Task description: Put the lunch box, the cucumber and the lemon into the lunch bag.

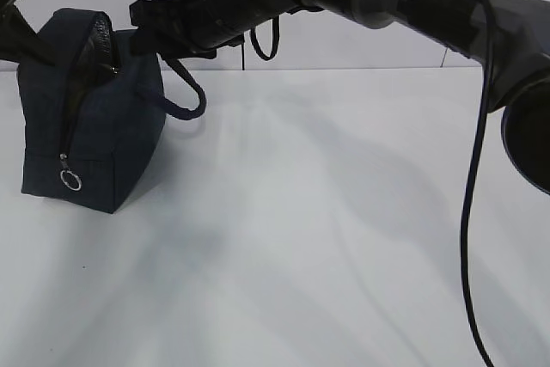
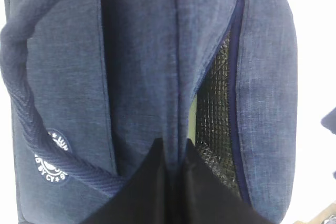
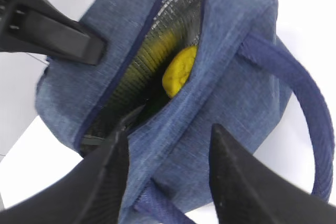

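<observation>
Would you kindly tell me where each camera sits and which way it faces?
Exterior: high over the table, looking down at the bag; both arms show.
Left wrist: on the left arm, tight against the bag's side; left gripper pinching fabric.
Right wrist: above the bag's opening, lemon inside; right gripper open.
Shared: the bag.

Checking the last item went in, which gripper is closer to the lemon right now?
Right. The right gripper is open at the lunch bag opening, just above the lemon inside. The left gripper pinches the bag's fabric edge further off.
</observation>
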`<action>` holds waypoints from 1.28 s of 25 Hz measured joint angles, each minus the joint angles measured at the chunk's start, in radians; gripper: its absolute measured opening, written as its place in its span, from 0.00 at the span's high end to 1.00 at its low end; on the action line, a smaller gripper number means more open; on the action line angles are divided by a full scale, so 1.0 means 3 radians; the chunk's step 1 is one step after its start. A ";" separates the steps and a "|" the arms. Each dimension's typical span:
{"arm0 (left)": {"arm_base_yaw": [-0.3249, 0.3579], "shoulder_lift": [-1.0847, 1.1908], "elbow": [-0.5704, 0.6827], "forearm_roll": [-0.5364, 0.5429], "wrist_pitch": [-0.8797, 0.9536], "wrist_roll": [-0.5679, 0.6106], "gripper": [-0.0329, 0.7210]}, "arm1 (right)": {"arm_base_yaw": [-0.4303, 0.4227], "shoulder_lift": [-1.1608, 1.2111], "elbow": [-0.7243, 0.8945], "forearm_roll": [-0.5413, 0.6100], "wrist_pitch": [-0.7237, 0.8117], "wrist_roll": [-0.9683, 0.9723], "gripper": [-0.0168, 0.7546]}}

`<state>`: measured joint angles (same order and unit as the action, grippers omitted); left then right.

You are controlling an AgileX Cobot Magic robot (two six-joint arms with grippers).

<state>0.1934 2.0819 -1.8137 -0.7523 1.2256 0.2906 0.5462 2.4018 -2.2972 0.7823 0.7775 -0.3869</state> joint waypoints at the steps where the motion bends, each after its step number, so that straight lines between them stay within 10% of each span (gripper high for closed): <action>1: -0.0007 0.0000 0.0000 0.0000 0.0000 0.0000 0.95 | 0.0000 0.0006 0.0000 0.0000 -0.0013 0.0000 0.48; 20: -0.0013 0.0000 0.0000 0.0000 -0.0006 0.0000 0.95 | 0.0035 0.0251 -0.0003 0.0320 -0.0179 0.0019 0.50; 32: -0.0013 0.0000 0.0000 0.0000 -0.0006 0.0000 0.95 | 0.0043 0.0251 -0.0008 0.0355 -0.0179 0.0019 0.91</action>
<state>0.1894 2.0819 -1.8137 -0.7523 1.2239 0.2906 0.5591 2.4772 -2.2997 0.8887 0.7238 -0.3813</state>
